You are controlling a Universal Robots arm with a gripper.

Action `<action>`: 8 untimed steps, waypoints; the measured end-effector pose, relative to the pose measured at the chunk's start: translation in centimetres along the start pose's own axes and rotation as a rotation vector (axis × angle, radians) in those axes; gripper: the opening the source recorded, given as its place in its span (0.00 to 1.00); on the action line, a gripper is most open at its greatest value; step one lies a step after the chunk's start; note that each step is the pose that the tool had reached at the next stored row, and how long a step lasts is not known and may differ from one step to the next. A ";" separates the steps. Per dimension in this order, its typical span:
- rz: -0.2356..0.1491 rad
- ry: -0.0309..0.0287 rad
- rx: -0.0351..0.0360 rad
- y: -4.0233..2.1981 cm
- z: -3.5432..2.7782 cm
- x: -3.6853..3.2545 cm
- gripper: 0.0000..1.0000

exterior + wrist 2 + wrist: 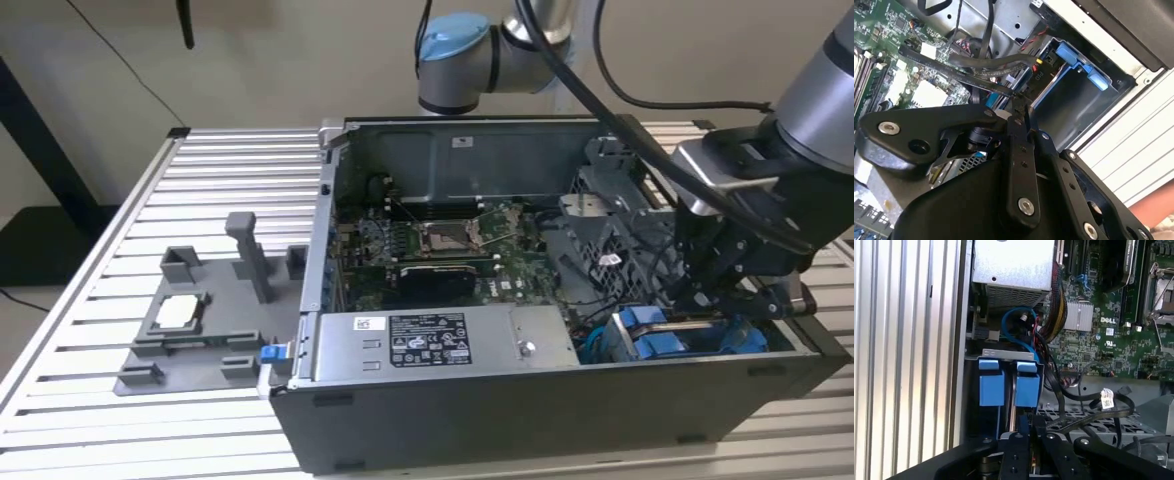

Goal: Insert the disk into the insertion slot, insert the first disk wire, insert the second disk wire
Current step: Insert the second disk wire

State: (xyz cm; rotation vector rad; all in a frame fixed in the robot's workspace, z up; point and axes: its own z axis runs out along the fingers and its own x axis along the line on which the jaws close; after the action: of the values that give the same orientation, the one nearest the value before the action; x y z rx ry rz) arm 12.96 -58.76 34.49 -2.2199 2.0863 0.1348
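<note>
Exterior view: gripper [711, 300] inside case [561, 420] above insertion slot [681, 340]; fingers' state unclear.

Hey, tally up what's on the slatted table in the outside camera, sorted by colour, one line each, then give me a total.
Black: 1, the computer case with the gripper reaching into it
Grey: 1, the plastic fixture tray toward the exterior view's left
Silver: 1, the small square chip sitting on that tray
Total: 3

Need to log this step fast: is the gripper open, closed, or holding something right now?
Gripper: fingers closed together, pinching a thin dark wire at their tips, just above the blue-tabbed insertion slot inside the computer case.
</note>
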 end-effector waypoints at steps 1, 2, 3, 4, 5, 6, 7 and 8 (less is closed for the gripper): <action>0.007 -0.0003 0.0009 -0.01 0.01 0.00 0.16; 0.014 -0.0004 0.0018 -0.01 0.01 0.00 0.16; 0.019 -0.0007 0.0026 -0.02 0.02 0.01 0.16; 0.021 -0.0007 0.0025 -0.09 0.02 0.02 0.16; 0.022 -0.0011 -0.0005 -0.33 0.03 0.04 0.16; 0.023 -0.0012 -0.0048 -0.61 0.02 0.05 0.16; 0.023 -0.0012 -0.0074 -0.83 0.02 0.06 0.16; 0.023 -0.0012 -0.0089 -0.96 0.03 0.07 0.16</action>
State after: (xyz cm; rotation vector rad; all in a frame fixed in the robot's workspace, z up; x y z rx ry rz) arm 13.92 -58.77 34.46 -2.2003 2.1157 0.1474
